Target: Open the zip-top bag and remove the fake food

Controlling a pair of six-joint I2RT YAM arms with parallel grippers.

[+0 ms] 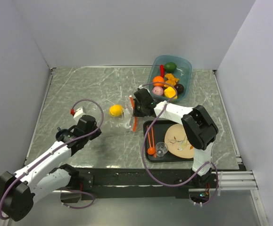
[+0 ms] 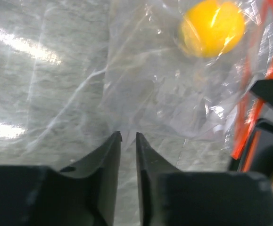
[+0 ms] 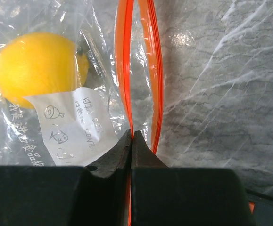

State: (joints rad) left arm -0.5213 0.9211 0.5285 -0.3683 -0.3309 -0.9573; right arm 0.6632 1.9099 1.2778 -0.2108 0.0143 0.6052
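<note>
Zip-top bag lies on the desk between the two hands, a yellow lemon inside it. Left hand, nearest, hovers short of the bag's edge, fingers a narrow slit apart with nothing between them; beyond, right hand is pinched tight on one lip of the orange zip strip

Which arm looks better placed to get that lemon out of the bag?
Probably the left. The right gripper is shut on the orange strip of the zip-top bag. The left gripper is free, slightly open, at the bag's other side, near the lemon.
</note>
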